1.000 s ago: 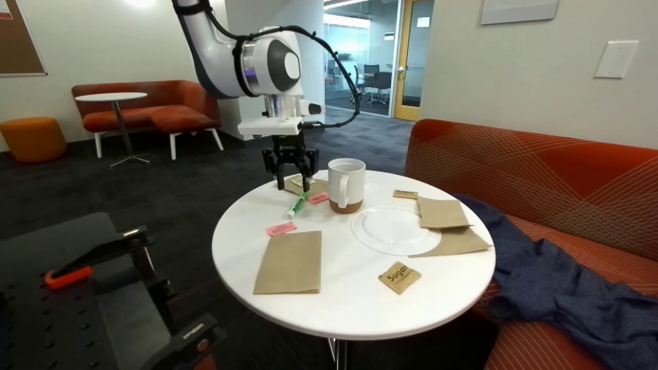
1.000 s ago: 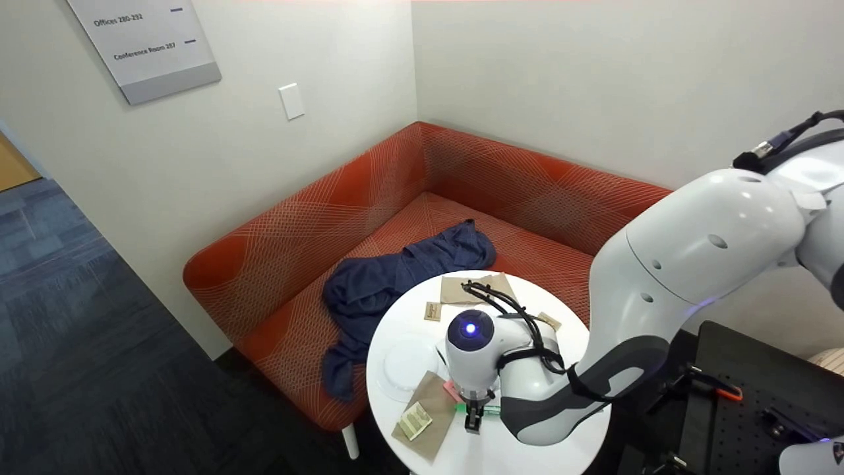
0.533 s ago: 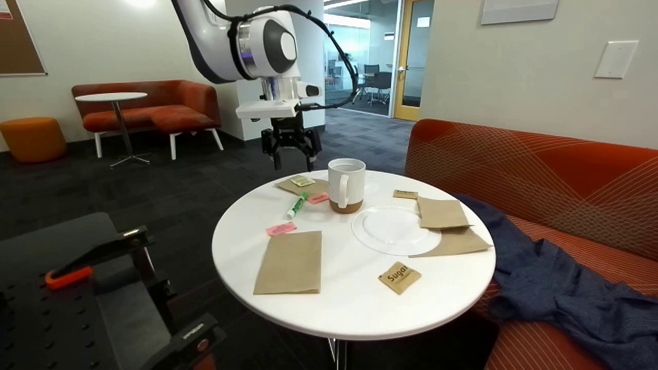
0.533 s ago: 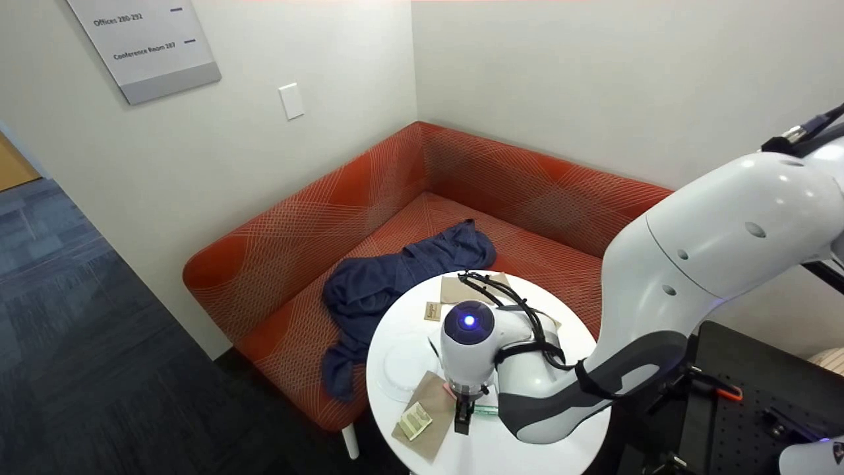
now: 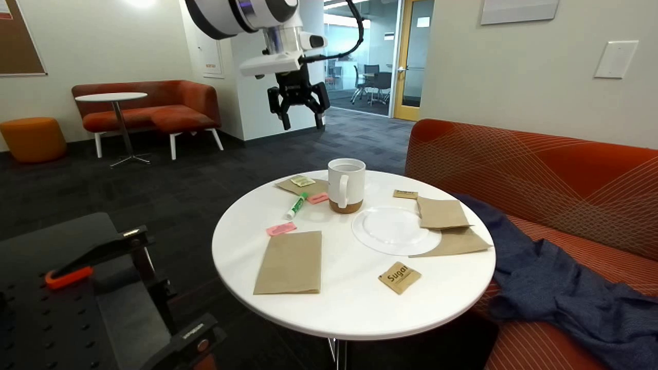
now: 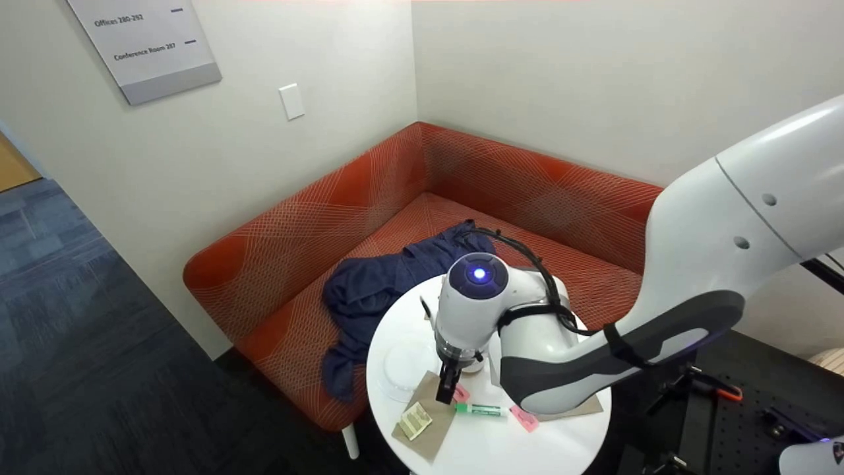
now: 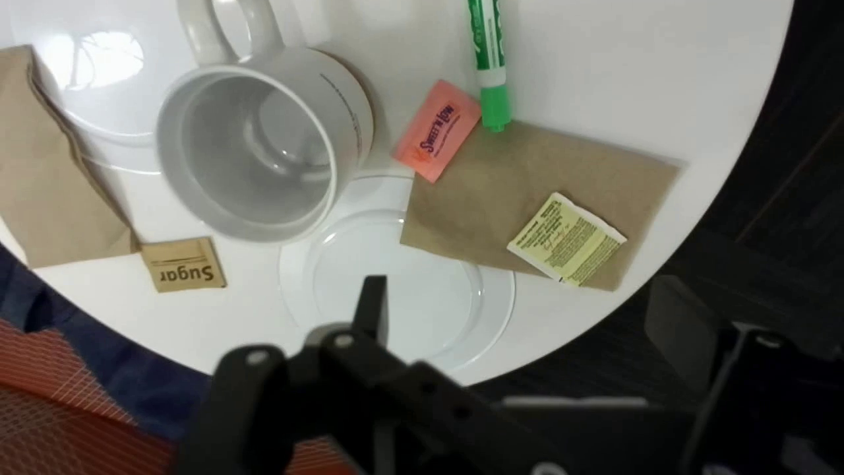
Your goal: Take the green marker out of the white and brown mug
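Observation:
The green marker (image 5: 296, 206) lies flat on the white table, outside the mug; it also shows in an exterior view (image 6: 481, 410) and at the top of the wrist view (image 7: 489, 59). The white and brown mug (image 5: 355, 187) stands upright to the marker's right. In the wrist view the mug (image 7: 346, 109) has its opening toward the camera and its inside looks empty. In the view from above, the arm hides most of it. My gripper (image 5: 303, 126) is open and empty, well above the table's far edge; its fingers are wide apart in the wrist view (image 7: 524, 307).
Clear plates (image 5: 396, 231) (image 7: 395, 290) lie near the mug. Pink packets (image 5: 281, 228) (image 7: 438, 130) lie near the marker. Brown paper pieces (image 5: 288, 262), a yellow packet (image 7: 567, 239) and sugar packets (image 5: 400, 277) are spread on the table (image 5: 354, 308). A red couch (image 5: 540, 180) stands beside it.
My gripper has risen from close above the marker's green end to well above the table, staying open. The marker and the mug have not moved.

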{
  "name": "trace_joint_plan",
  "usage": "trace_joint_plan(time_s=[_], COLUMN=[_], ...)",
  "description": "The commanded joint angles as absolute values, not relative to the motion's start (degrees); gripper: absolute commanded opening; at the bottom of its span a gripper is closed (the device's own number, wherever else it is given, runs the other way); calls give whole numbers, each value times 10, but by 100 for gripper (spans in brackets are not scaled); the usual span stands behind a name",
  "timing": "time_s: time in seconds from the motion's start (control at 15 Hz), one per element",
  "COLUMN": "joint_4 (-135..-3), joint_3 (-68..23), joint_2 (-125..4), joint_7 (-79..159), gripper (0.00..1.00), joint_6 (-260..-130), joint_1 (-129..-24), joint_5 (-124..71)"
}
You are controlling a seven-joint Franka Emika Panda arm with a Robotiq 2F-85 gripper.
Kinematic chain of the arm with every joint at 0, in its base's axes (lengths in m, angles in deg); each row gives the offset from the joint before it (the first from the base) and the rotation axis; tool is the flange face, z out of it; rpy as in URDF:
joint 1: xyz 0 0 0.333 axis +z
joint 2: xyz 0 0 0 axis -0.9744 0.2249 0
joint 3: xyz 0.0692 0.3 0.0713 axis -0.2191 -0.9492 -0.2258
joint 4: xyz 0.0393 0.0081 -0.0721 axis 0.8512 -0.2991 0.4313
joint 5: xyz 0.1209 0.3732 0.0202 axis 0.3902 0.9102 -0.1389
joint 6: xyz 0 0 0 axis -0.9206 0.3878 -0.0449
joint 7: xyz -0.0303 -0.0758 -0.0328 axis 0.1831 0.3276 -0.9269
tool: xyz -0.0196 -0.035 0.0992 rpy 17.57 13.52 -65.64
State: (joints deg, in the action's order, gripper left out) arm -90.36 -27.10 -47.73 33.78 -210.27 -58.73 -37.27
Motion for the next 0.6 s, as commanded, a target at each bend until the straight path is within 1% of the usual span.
trace_joint_plan(time_s=[0.0, 0.53], joint_4=[-962, -1027], joint_3=[-278, -303], joint_2=[-564, -683], joint_7=[324, 324], gripper=[100, 100], joint_6=[-2092, -2076], joint_1=[-592, -608], joint_5=[-363, -355])
